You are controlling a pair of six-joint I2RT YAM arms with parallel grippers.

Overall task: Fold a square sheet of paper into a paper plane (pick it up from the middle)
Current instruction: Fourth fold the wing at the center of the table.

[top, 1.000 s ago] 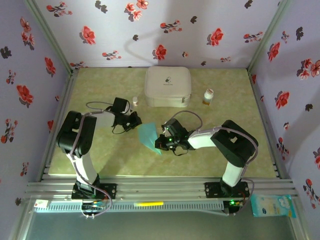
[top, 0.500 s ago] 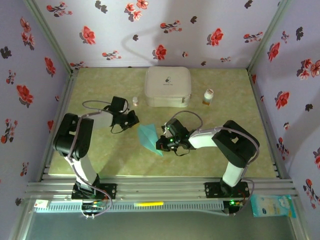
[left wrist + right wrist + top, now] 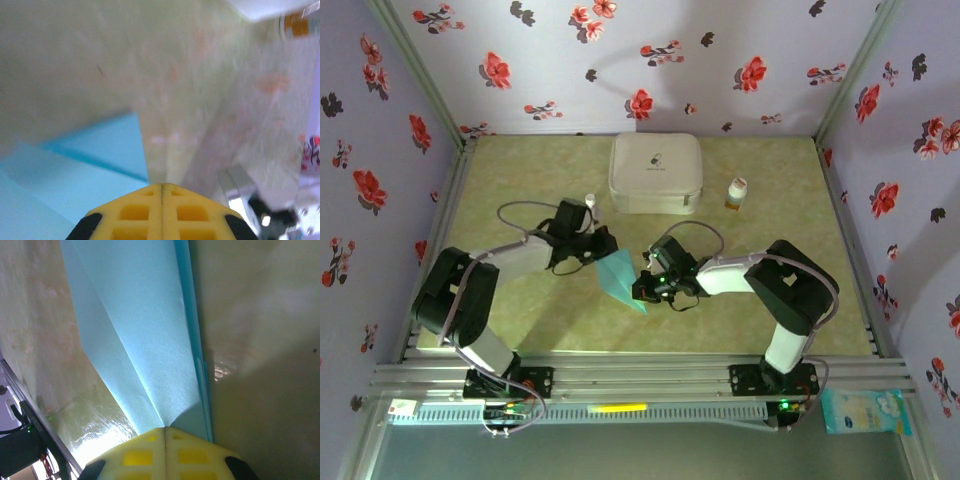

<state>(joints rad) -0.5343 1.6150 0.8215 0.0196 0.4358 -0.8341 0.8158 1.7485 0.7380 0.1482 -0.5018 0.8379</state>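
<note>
1. The left hand [image 3: 603, 245] sits low over the desk [image 3: 515, 175], at the upper left edge of the light teal sheet of paper [image 3: 618, 272].
2. In its own wrist view, the left hand's [image 3: 161, 202] yellow fingertips are pressed together, with only a thin seam between them. Nothing can be seen caught in that seam.
3. From that wrist, the sheet [image 3: 85, 165] lies to the left of the tips and just ahead of them. A darker crease line runs across it, and bare desk lies beyond.
4. The right hand [image 3: 642, 287] is at the opposite side of the sheet, against its lower right edge near the pointed end.
5. The right hand's [image 3: 165, 440] fingertips are also closed tight. The sheet [image 3: 145, 330] runs right up to them, and its folded layers narrow to the seam. Whether a layer is pinched there or only touched, I cannot tell.
6. The sheet is folded into a pointed wedge rather than a flat square. It lies on the desk between the two hands, with its tip pointing toward the near edge.
7. Behind it, well apart, stands the white rounded case [image 3: 655, 172].
8. A small white vial [image 3: 590, 201] stands to the left of the case, close to the left wrist.
9. A small amber bottle with a white cap [image 3: 737, 192] stands to the right of the case.
</note>
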